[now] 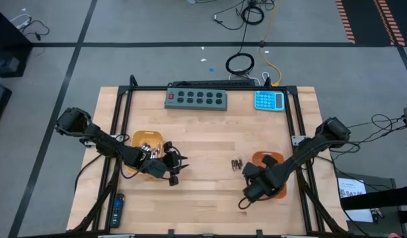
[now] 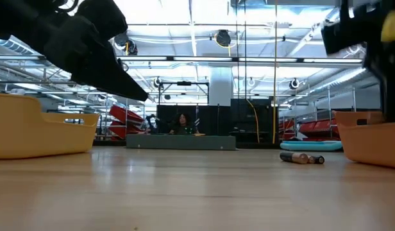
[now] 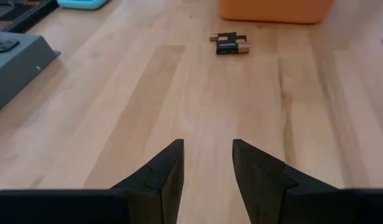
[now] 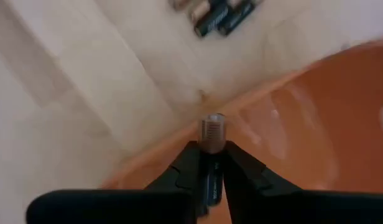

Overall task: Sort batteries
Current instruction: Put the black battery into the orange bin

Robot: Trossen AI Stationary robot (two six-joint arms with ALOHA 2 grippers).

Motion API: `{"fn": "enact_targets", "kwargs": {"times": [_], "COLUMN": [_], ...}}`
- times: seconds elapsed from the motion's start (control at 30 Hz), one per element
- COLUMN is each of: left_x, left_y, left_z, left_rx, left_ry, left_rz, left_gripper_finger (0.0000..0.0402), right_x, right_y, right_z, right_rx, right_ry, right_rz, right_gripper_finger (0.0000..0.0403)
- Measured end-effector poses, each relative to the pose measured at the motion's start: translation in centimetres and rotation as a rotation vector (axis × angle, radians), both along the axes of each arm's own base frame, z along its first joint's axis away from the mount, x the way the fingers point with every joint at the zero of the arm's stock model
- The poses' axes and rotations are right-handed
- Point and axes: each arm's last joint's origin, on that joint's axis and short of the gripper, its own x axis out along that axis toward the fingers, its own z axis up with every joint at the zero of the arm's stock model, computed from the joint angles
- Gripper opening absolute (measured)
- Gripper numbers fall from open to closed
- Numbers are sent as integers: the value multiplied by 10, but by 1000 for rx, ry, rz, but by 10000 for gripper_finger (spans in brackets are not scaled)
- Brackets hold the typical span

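Observation:
Two or three small batteries point(image 1: 236, 163) lie side by side on the wooden table between the trays; they show too in the left wrist view point(image 3: 230, 44), the right wrist view point(image 4: 219, 15) and the low view point(image 2: 302, 158). The yellow tray point(image 1: 136, 137) on the left holds several batteries point(image 1: 148, 147). My right gripper point(image 4: 211, 146) hangs over the near-left rim of the orange tray point(image 4: 316, 118), shut on one battery point(image 4: 211, 127). My left gripper point(image 3: 207, 155) stands open beside the yellow tray, pointing at the loose batteries, with nothing between its fingers. My right gripper pinches a single battery between its two fingers, which come from above and point steeply down. The battery lies along the fingers, and its silvery end point(image 4: 211, 124) sticks out past the fingertips. It is lifted clear, over the orange tray's rim point(image 4: 179, 146).
A grey power strip point(image 1: 197, 99) and a blue calculator point(image 1: 269, 100) lie along the far edge. A black remote point(image 1: 117, 209) rests at the near left. Bare wood point(image 1: 203, 192) spreads between the two trays. A black frame point(image 1: 124, 119) borders the table.

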Motion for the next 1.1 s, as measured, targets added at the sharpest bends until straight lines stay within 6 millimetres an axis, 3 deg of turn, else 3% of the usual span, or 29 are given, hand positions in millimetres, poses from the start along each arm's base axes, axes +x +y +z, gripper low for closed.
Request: {"fn": "enact_targets", "kwargs": {"times": [0.17,0.33,0.57,0.87,1.1], "left_x": [-3,-5,-5,-5,-3], "left_y": [-7,-12,-12,-11,-7], "left_z": [0,0,0,0,0], "left_rx": [-22,-24,-19,-15,-9], "left_ry": [-3,-7,-7,-4,-3], "left_rz": [-18,-37,-33,-34,-19], "left_gripper_finger": [146,146,146,146,146], "right_x": [-13,-14,-20,-33,-7], "right_y": [-6,-7,-11,-23,-41], "right_z": [-37,-43,-32,-4,9], "right_rx": [47,68,66,77,88], "right_ry": [-4,-24,-25,-55,-115], "right_rz": [-71,-70,-83,-110,-144], "right_gripper_finger": [46,86,129,139,139]}}
